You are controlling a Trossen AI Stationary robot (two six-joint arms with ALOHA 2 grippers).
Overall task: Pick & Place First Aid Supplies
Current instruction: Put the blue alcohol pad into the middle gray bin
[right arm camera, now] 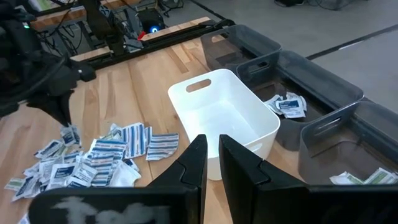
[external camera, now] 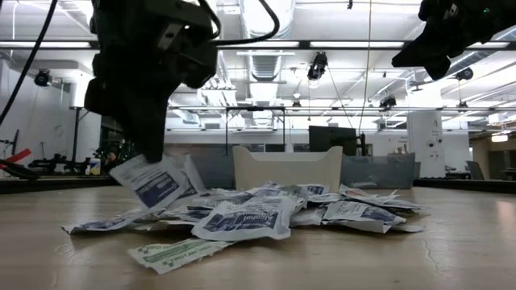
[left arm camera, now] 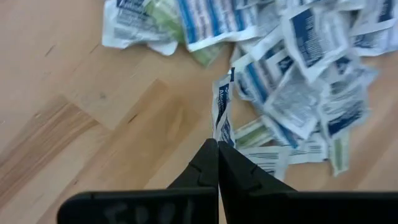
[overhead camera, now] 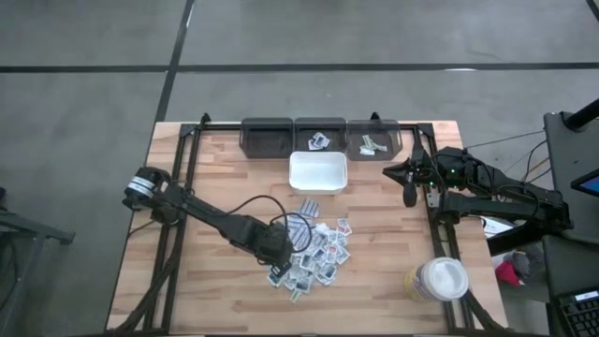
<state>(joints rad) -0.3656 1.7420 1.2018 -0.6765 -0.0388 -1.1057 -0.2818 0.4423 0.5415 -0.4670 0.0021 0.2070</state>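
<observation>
The first aid supplies lie as a pile of small flat packets [overhead camera: 318, 253] on the wooden table, also seen in the low view [external camera: 274, 211] and the right wrist view [right arm camera: 93, 162]. At the pile's left rim my left gripper [left arm camera: 217, 144] is shut on one white packet with blue print [external camera: 157, 185]. My right gripper [right arm camera: 212, 146] hangs above the table's right side, near the white tray [right arm camera: 224, 118]. A narrow gap shows between its fingers, with nothing in it. My left gripper pinches the blue-printed packet by its upper edge [left arm camera: 221, 132] between the two fingertips. The fingers come from above, slanting steeply down. The packet hangs tilted below them [external camera: 157, 187]. I cannot tell whether its lower corner is clear of the pile.
The white tray [overhead camera: 318, 171] stands beyond the pile. Behind it, three dark bins line the far edge; the middle bin [overhead camera: 320, 138] and the right bin [overhead camera: 374, 140] hold a few packets. A round white-lidded jar [overhead camera: 440, 279] stands at the near right.
</observation>
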